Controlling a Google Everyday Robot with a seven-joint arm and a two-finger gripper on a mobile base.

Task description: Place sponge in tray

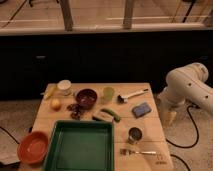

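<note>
The blue sponge (pixel 142 109) lies flat on the wooden table, right of centre. The dark green tray (pixel 81 145) sits at the table's front, left of centre, with nothing in it. My gripper (pixel 169 118) hangs at the end of the white arm (pixel 187 85), just off the table's right edge. It points down, to the right of the sponge and apart from it.
A tan-and-dark block (pixel 101 116) and a green vegetable (pixel 112 114) lie between sponge and tray. A can (pixel 134 134) and a fork (pixel 137 151) sit right of the tray. An orange bowl (pixel 33 147), dark bowl (pixel 86 97), green cup (pixel 108 93), brush (pixel 132 94) and fruit stand around.
</note>
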